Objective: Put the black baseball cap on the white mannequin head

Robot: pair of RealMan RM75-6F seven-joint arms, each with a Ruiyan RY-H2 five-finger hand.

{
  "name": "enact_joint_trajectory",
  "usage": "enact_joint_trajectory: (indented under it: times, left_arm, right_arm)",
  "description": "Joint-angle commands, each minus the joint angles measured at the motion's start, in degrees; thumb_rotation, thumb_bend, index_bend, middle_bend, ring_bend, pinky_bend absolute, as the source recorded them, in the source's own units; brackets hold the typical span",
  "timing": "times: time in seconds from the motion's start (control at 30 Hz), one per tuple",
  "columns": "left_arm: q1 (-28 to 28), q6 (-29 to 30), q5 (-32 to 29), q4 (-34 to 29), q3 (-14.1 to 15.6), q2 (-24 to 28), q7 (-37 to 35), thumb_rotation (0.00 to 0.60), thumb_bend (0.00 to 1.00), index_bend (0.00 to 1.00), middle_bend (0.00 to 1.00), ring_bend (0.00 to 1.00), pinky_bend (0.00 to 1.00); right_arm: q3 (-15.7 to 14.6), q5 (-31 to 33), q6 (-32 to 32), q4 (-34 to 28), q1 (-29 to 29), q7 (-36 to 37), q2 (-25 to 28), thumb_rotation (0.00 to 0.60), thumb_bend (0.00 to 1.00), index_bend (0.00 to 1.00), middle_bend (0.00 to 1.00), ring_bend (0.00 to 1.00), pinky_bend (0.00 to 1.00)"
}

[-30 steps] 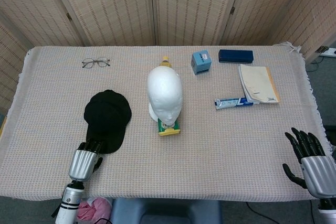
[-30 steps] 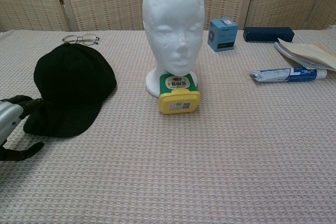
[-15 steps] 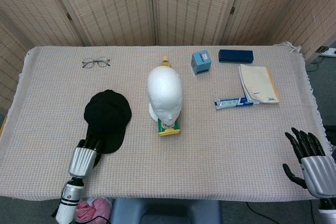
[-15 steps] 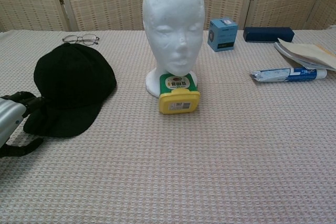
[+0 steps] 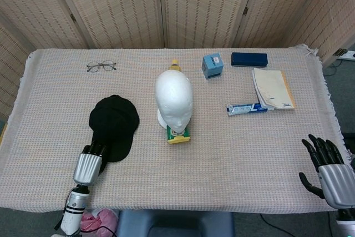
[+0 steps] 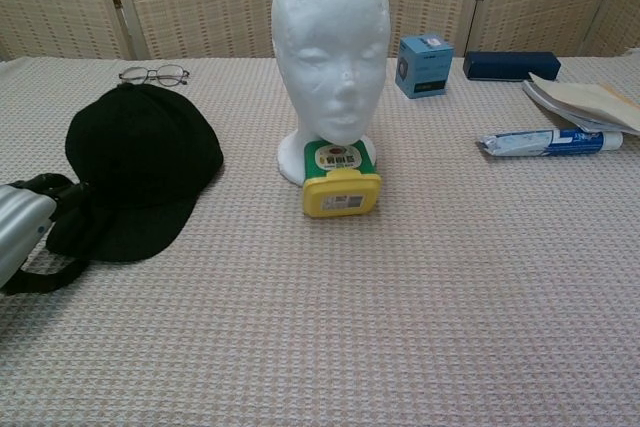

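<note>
The black baseball cap lies flat on the table, left of the white mannequin head, which stands upright at the centre. My left hand is at the cap's near brim: its fingers lie on top of the brim and its thumb curls in under the brim's near edge, not yet pinching it. My right hand hovers off the table's front right corner with fingers spread, holding nothing. The chest view does not show it.
A yellow-and-green container lies against the mannequin's base. Glasses sit at the back left. A blue box, a dark case, a booklet and a tube lie at the right.
My left hand has slid forward onto the cap's brim and its thumb has swung in from the side to lie under the brim. The right hand has not moved.
</note>
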Motion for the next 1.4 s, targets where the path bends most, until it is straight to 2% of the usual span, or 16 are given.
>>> enact_joint_trajectory:
  times: [0.03,0.2,0.3,0.4,0.47,0.57,0.97,1.23,1.4]
  left_arm:
    - [-0.58,0.56,-0.13,1.8,-0.24,-0.99,-1.11,0.6,0.31,0.28,0.41,0.26,0.44]
    - [-1.25,1.15,-0.47,5.29,-0.46,-2.68,-3.84,0.6,0.31,0.31,0.42,0.26,0.44]
    - [-1.66,2.35,-0.33,8.05,-0.49,-3.95,-5.98,0.6,0.31,0.35,0.47,0.27,0.44]
    - [-2.17,3.87,-0.44,10.35,-0.89,-5.13,-8.17,0.6,0.31,0.42,0.54,0.33,0.46]
    - [-2.55,5.28,-0.5,11.95,-1.23,-5.88,-9.72,0.6,0.31,0.49,0.62,0.4,0.52]
    - [-2.98,5.64,-0.84,13.86,-1.44,-6.57,-11.24,0.6,0.32,0.56,0.68,0.45,0.56]
    - [-5.62,6.81,-2.16,17.93,-2.53,-5.67,-11.47,0.6,0.39,0.59,0.69,0.46,0.57]
    - [-7.61,12.71,-3.26,17.33,-4.78,-2.87,-8.39,0.6,0.46,0.64,0.75,0.5,0.61]
    - [-8.67,15.69,-2.84,15.73,-5.01,-0.07,-5.0,0.6,0.47,0.65,0.76,0.51,0.62]
  right_arm:
    - [0.06,0.17,-0.13,-0.03,0.04,-0.07,-0.01,0.6,0.29,0.0,0.0,0.0,0.0]
    - [0.2,0.63,-0.55,-0.11,0.23,-0.34,-0.09,0.6,0.29,0.0,0.0,0.0,0.0]
    - [0.32,0.94,-0.83,-0.14,0.35,-0.48,-0.15,0.6,0.29,0.0,0.0,0.0,0.0]
    - [0.36,1.11,-1.06,-0.2,0.46,-0.66,-0.19,0.6,0.29,0.0,0.0,0.0,0.0]
    - [0.35,1.12,-1.07,-0.23,0.46,-0.7,-0.19,0.6,0.29,0.0,0.0,0.0,0.0]
    - [0.28,1.04,-1.1,-0.25,0.46,-0.79,-0.22,0.6,0.29,0.0,0.0,0.0,0.0]
    - [0.14,0.83,-1.03,-0.36,0.4,-1.15,-0.32,0.6,0.29,0.0,0.0,0.0,0.0]
    - [-0.05,0.51,-1.01,-0.44,0.37,-1.42,-0.4,0.6,0.29,0.0,0.0,0.0,0.0]
    - [-0.16,0.23,-0.74,-0.48,0.24,-1.33,-0.38,0.6,0.29,0.0,0.0,0.0,0.0]
